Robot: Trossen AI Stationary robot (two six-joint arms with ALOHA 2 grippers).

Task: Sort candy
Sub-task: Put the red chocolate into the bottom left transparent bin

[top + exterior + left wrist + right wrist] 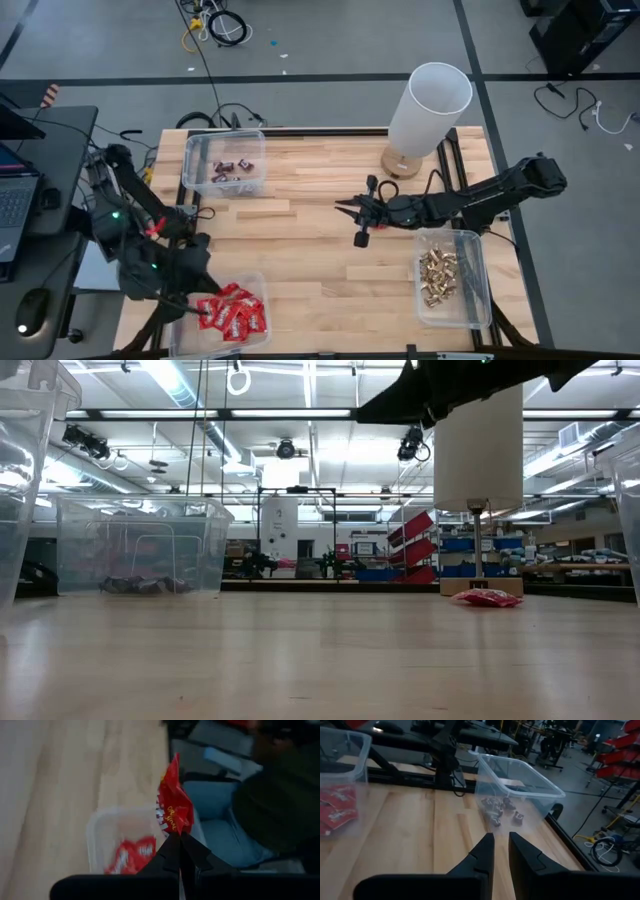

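Item: red packet (175,800), pinched in our left gripper (181,837) above the red-candy bin (252,285) for release; right gripper (500,842) slightly parted, empty.

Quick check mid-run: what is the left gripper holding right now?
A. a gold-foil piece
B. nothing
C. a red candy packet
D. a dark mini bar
C: in the left wrist view the left gripper has its fingers pinched shut on a red candy packet, above the bin that holds other red packets; the high view shows it over that bin too.
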